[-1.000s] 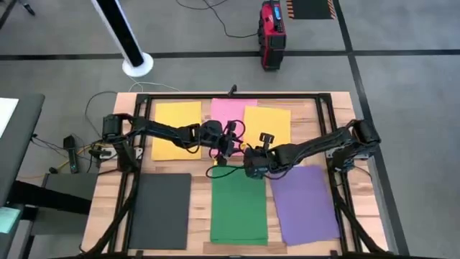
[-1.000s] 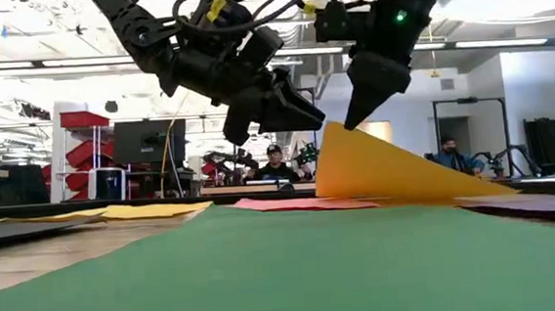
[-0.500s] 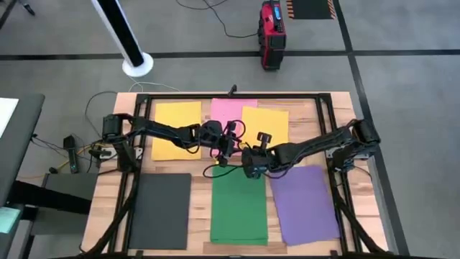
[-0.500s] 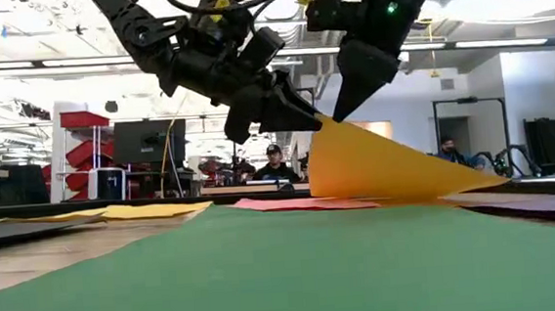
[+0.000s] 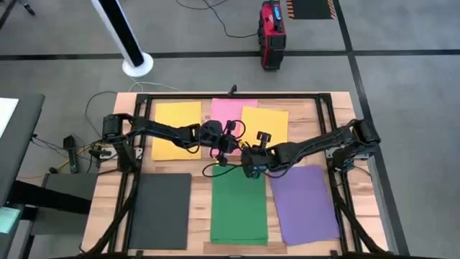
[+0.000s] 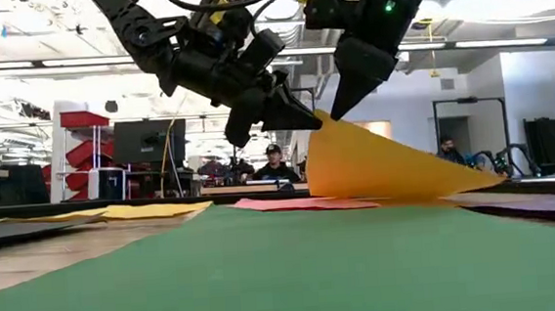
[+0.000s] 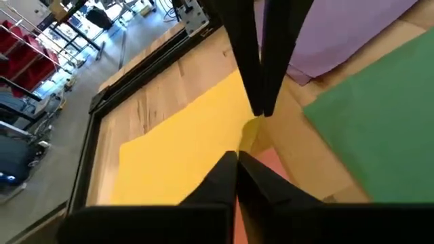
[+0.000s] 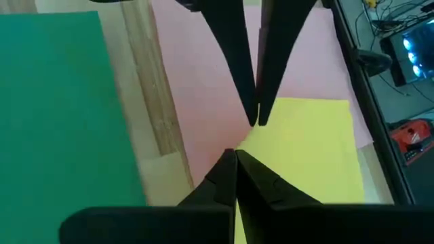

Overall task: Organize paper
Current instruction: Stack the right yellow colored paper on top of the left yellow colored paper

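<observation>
Six sheets of paper lie on the wooden table. A yellow sheet (image 5: 176,129) and a pink sheet (image 5: 228,115) are at the far side, and a second yellow sheet (image 5: 267,126) overlaps the pink one. Black (image 5: 159,210), green (image 5: 239,205) and purple (image 5: 305,203) sheets lie at the near side. My right gripper (image 6: 328,113) is shut on the second yellow sheet's raised corner. My left gripper (image 6: 305,121) is shut, with its tips right beside that corner. My right gripper pinches the second yellow sheet's near left corner (image 8: 252,146) between its two fingers, slanting down from above. That corner (image 6: 322,125) is lifted off the pink sheet. The sheet slopes down from it, and its right part (image 6: 456,187) rests on the table. My left gripper's shut fingertips (image 7: 236,157) point level at the same corner; I cannot tell whether they touch it.
A black frame (image 5: 330,115) runs around the tabletop. Cables hang about both grippers. Beyond the far edge, a red box (image 5: 272,32) and a white post base (image 5: 136,65) stand on the floor. People sit at desks in the room behind (image 6: 274,161).
My right gripper has carried the raised yellow corner a little toward the table's left, closer to my left gripper's tips. The sheet has slid that way over the pink sheet, with its right part staying down.
</observation>
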Controlling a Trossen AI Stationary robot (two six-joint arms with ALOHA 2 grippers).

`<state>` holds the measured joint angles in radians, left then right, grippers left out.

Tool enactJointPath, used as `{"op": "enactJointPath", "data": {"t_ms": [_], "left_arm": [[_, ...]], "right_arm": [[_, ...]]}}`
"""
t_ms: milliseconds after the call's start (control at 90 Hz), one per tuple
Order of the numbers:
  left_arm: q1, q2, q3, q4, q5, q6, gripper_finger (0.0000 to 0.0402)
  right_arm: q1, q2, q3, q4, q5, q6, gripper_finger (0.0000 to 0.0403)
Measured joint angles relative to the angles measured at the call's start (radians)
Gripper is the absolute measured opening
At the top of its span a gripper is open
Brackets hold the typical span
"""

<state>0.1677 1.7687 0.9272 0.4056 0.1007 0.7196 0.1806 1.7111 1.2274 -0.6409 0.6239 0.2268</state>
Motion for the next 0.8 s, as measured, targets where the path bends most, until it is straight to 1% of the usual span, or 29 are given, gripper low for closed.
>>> {"op": "enactJointPath", "data": {"t_ms": [122,256,378,489,633,800], "left_arm": [[-0.002,-0.001,0.000,-0.036,-0.036,0.064,0.0001],[-0.011,-0.020,0.000,-0.141,-0.083,0.119,0.0001],[-0.029,-0.061,0.000,-0.255,-0.127,0.126,0.0000],[-0.044,-0.122,0.000,-0.367,-0.153,0.134,0.0000],[-0.070,-0.229,0.000,-0.556,-0.186,0.134,0.0000],[-0.104,-0.354,0.000,-0.772,-0.286,0.093,0.0000]], "right_arm": [[0.000,0.000,0.000,0.005,0.000,0.008,0.0007],[0.015,0.000,0.020,-0.027,0.000,0.003,0.0029],[0.030,0.000,0.051,-0.065,0.004,0.002,0.0052],[0.036,0.000,0.070,-0.114,0.006,0.005,0.0060],[0.036,0.000,0.071,-0.143,0.006,0.008,0.0061],[0.036,0.000,0.071,-0.150,0.006,0.009,0.0061]]}}
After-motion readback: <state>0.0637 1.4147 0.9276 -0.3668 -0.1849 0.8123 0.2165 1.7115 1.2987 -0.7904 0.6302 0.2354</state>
